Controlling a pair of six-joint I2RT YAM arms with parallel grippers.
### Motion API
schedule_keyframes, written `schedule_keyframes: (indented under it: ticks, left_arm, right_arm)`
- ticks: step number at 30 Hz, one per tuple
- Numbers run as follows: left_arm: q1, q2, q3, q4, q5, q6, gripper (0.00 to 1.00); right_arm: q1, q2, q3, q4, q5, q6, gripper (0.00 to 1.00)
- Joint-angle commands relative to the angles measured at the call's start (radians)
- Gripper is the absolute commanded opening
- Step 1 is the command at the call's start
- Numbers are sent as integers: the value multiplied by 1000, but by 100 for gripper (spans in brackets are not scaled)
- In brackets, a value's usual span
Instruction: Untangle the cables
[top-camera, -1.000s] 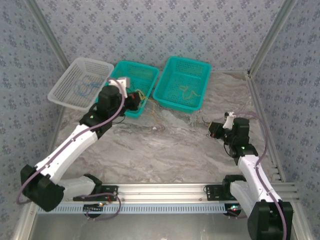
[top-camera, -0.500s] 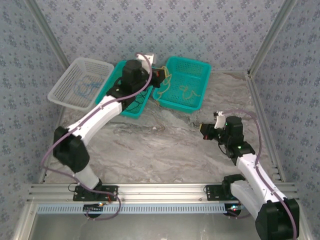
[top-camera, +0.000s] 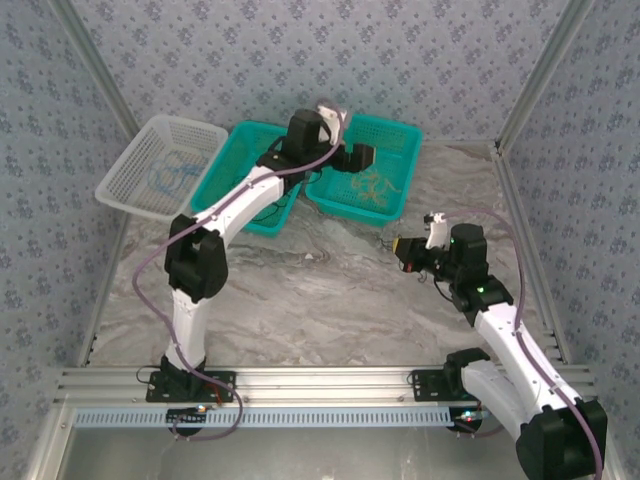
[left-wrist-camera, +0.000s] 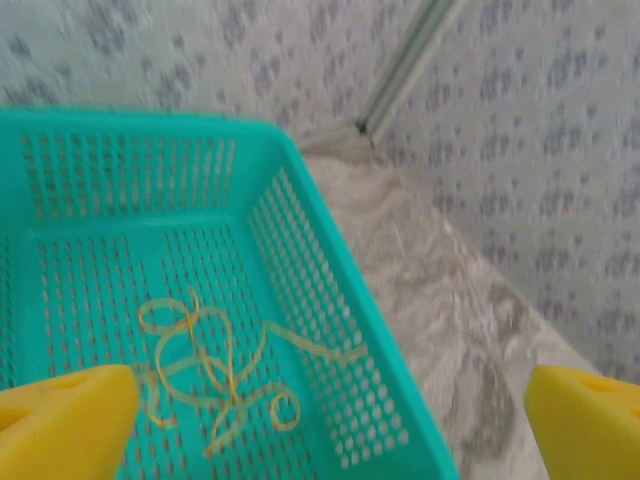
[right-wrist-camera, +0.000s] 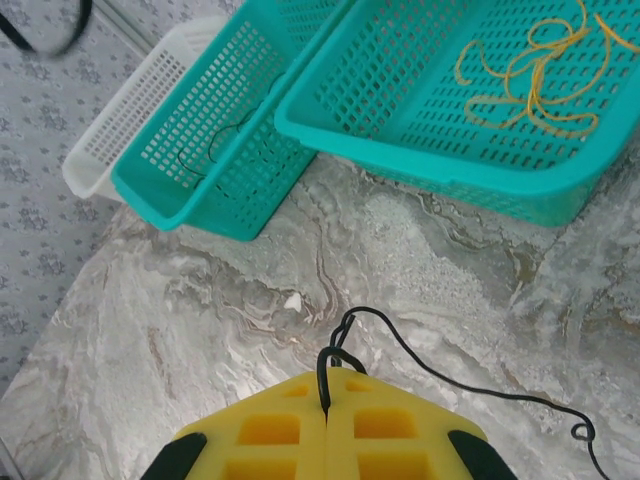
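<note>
The top camera is fixed high behind the arm bases and looks down over the whole marble table (top-camera: 300, 300). The left wrist camera hangs close above the right-hand teal basket (left-wrist-camera: 310, 290), facing the far right corner. The right wrist camera rides low over the table and faces the back left. All three views share that basket (top-camera: 355, 208) (right-wrist-camera: 450, 170).

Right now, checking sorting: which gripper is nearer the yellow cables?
Left. The left gripper hangs over the yellow cables; the right gripper holds a black cable over the table.

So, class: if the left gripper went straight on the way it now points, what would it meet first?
The left gripper would probably meet the teal basket, beside the yellow cables; depth is unclear.
</note>
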Motion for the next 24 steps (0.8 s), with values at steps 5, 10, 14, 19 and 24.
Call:
schedule_keyframes:
  ticks: [5,10,14,19,24]
  left_arm:
    - [-4,-285,-522,554,405,162,99]
    - [-39,-328,-663,642,520,266,99]
    - [-97,-323,-649,507,524,414,99]
    - [-151,-299,-656,537,427,485,95]
    - [-171,-270,-640,559,368,493,64]
  right_arm:
    - [-3,15,64,70,-57,90,0]
    - [0,34,79,131,-130,105,0]
    - [11,44,87,163,-157,104,0]
    - [29,72,103,191,-194,116,0]
    - [59,94,116,217,-218,121,0]
